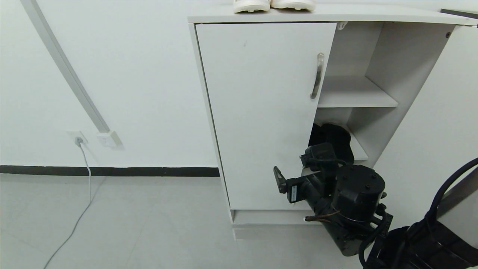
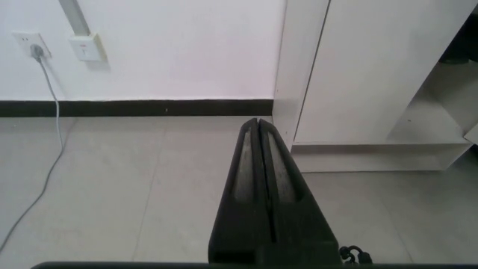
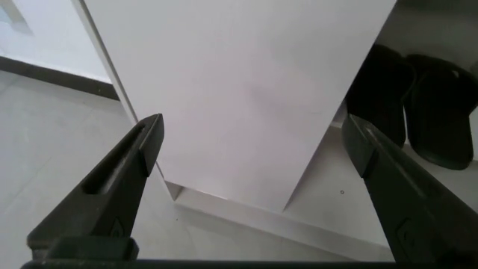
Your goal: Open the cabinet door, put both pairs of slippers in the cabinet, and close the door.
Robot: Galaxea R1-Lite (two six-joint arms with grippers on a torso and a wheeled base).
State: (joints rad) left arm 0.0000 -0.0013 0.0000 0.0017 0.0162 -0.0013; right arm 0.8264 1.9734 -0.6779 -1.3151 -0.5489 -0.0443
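I see the cabinet [image 1: 405, 71] in the upper right of the head view. Its left door [image 1: 261, 112] is closed, with the metal handle [image 1: 317, 76] at its right edge, and the right door [image 1: 440, 130] is swung open at the right side of the frame. A pair of black slippers [image 1: 332, 139] lies on the lower shelf inside, right of centre, just behind the edge of the closed door. The white pair [image 1: 272, 4] stands on the cabinet top at the upper edge of the frame. My right gripper [image 1: 298, 168] is in the lower right, in front of the bottom corner of the closed door, with its fingers [image 3: 134, 157] spread wide and grasping nothing. My left gripper [image 2: 258, 131] is clenched, with the fingers pressed together over the grey floor [image 2: 134, 187], and it is empty. A wall socket [image 1: 78, 140] with a cable [image 1: 84, 209] is at the left.
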